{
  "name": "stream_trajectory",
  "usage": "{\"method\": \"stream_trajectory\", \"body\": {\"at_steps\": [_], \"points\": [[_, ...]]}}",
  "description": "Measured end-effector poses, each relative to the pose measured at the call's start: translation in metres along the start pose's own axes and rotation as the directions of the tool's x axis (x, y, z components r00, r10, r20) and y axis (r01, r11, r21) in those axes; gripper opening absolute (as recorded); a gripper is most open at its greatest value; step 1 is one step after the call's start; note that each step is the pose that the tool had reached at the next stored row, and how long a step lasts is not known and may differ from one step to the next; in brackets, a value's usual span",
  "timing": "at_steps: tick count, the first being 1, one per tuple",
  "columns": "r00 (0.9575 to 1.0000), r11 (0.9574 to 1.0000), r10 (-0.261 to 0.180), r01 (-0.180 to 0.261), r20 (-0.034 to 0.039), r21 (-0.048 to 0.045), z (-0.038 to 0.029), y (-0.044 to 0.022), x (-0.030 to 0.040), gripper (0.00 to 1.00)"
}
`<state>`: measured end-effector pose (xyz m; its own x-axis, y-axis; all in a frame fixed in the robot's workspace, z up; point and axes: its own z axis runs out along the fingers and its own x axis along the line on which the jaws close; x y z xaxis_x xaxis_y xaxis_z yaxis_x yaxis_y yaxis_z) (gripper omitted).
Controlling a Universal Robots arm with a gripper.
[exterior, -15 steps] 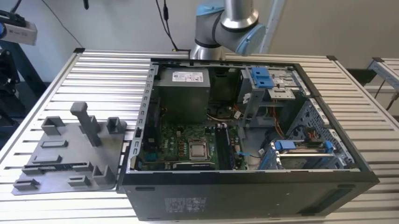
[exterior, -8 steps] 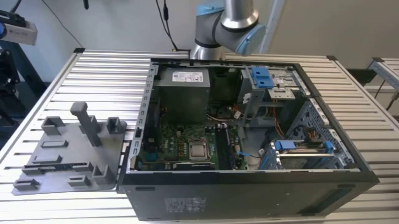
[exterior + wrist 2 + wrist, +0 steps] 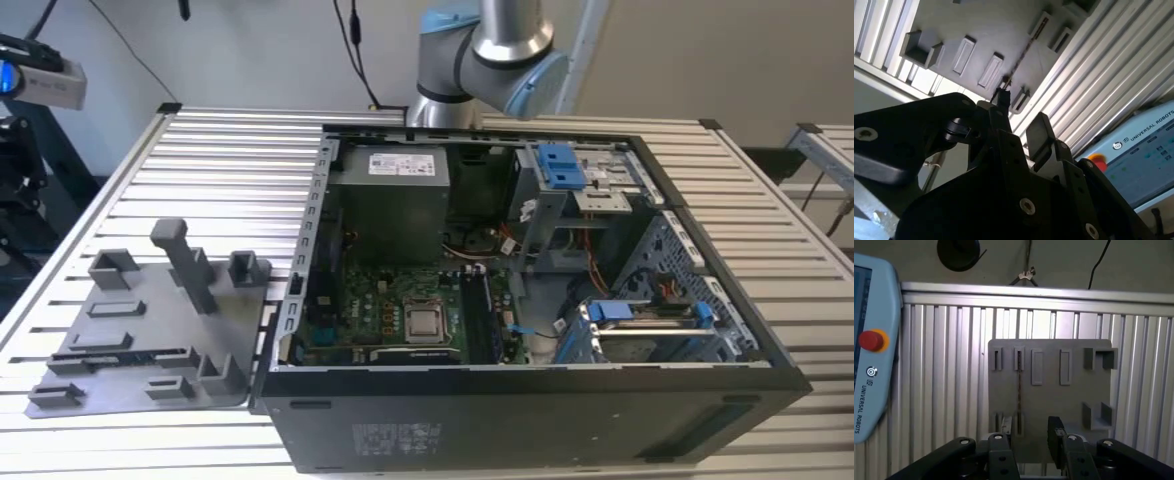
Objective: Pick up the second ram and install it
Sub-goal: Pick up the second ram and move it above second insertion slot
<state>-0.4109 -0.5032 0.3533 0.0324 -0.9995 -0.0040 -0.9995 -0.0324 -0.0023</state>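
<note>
a slatted aluminium table stands before a plain pale wall.

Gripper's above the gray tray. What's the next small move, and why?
Probably ease down toward the second ram, nudging sideways to centre it. In the first wrist view the gripper is open above the gray tray, and the stick, standing on edge in its slot, lines up nearer one finger than the other.

Tray matt grey plastic; table ribbed bright metal (glossy); fingers matt black.
</note>
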Motion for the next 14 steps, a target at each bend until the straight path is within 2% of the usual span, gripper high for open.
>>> {"method": "stream_trajectory", "body": {"at_steps": [5,14], "points": [[1.0000,1.0000,-0.001,0.001,0.0001,-0.0007,0.0083,0.0000,-0.0001,0.42],[1.0000,1.0000,-0.002,0.002,0.0001,-0.0011,0.0084,0.0000,-0.0001,0.42]]}}
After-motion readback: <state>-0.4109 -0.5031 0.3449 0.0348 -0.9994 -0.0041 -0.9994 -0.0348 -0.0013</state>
